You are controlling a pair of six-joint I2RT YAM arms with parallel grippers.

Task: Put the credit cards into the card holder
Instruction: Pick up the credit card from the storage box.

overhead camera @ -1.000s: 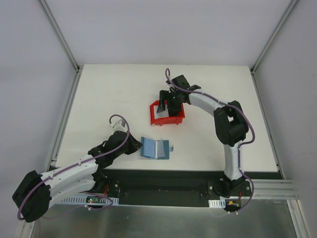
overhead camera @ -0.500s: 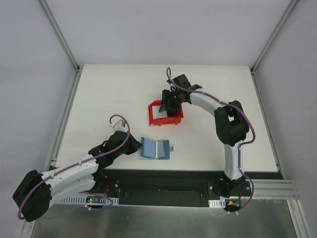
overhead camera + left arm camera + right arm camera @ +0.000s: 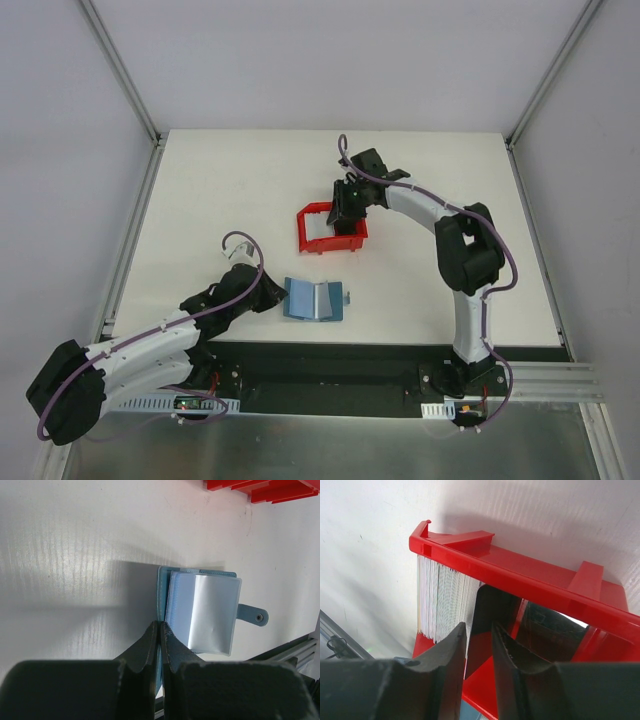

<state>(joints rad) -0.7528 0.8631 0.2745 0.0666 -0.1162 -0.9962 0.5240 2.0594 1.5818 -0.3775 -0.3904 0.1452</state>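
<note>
Red bin (image 3: 520,575), white cards (image 3: 445,605) upright, dark card (image 3: 495,607) beyond claw (image 3: 479,628)

Left arm (image 3: 150,345) and right arm (image 3: 425,207): white shells, black joints, 1 purple cable (image 3: 238,235) looped along each; black fingers (image 3: 145,650).

one card holder (image 3: 314,299), one red bin (image 3: 520,577), one packed row of cards (image 3: 442,600), uncountable, two robot arms (image 3: 150,345) (image 3: 420,205)

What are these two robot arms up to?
They are putting cards into a wallet. The left gripper is pinched shut on the edge of the open teal card holder, which lies on the table. The right gripper is down in the red bin, its jaws set narrowly about what looks like a dark card, beside a stack of white cards.
</note>
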